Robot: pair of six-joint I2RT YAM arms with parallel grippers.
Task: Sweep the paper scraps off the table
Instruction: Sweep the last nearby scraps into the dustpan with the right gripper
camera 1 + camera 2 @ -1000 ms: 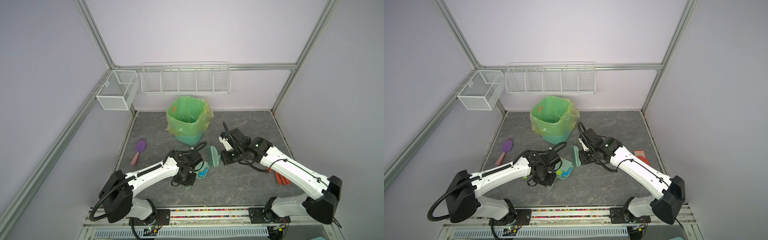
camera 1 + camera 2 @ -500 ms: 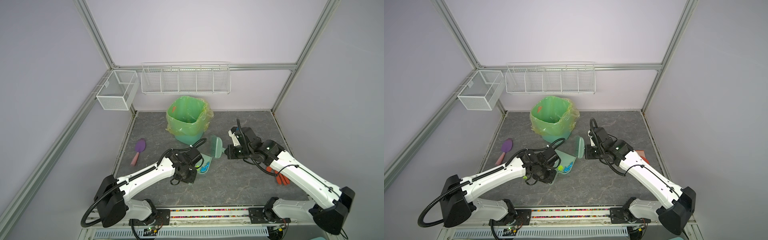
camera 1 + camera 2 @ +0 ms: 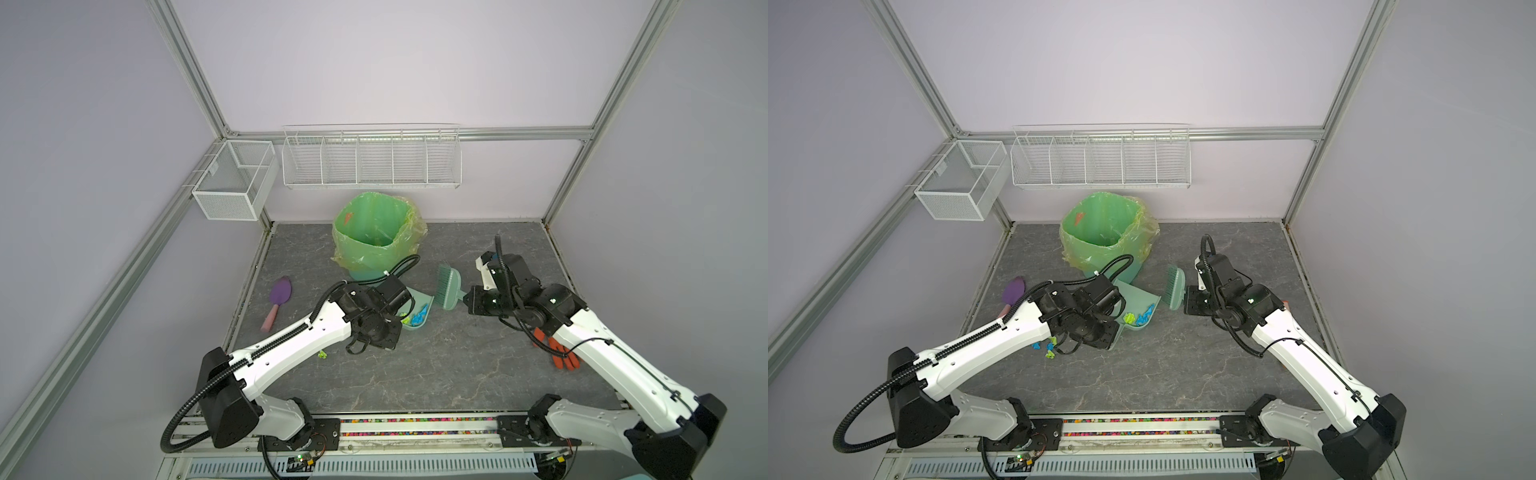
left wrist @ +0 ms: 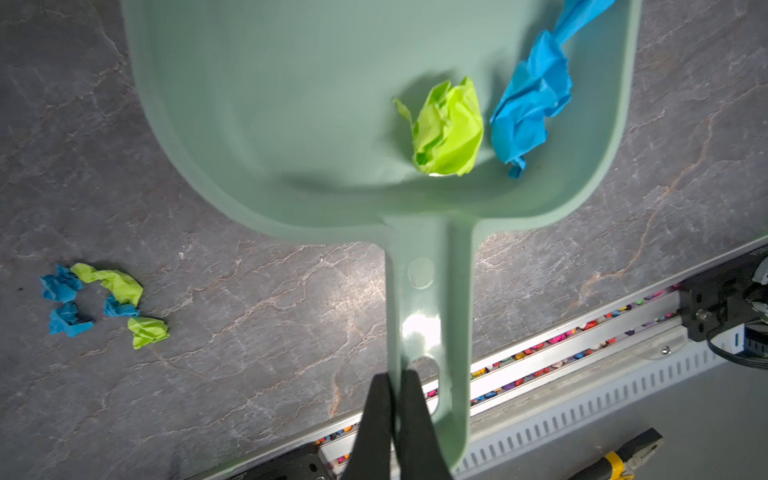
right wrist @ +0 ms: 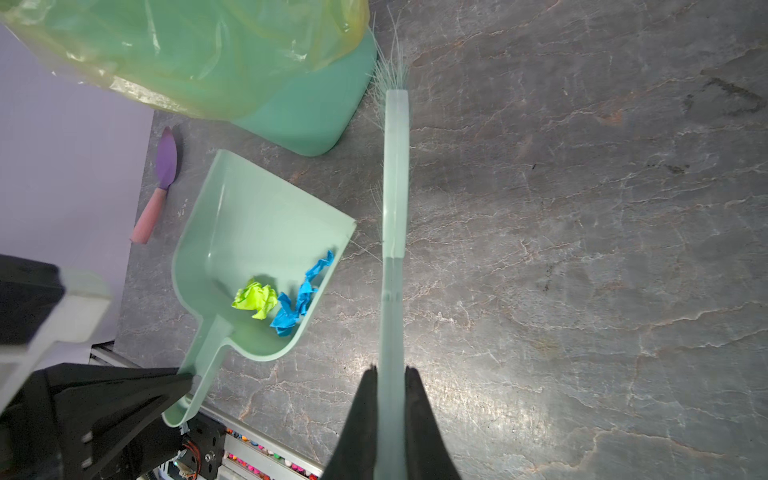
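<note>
Crumpled blue-and-lime paper scraps (image 4: pixel 449 129) lie ahead of the left gripper (image 4: pixel 395 376) in the mint plastic dustpan (image 4: pixel 291 104) it clamps; right gripper (image 5: pixel 390 370) clamps a mint brush (image 5: pixel 395 166).

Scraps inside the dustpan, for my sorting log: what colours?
Lime green scrap and blue scrap; best in left wrist view.

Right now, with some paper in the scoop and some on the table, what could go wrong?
The left claw pinches only the far end of the dustpan handle, so the pan might tip and spill the two scraps inside. A small pile of scraps lies on the table beside the pan, level with its handle. In a top view it is half hidden under the left arm, so it might get missed.
</note>
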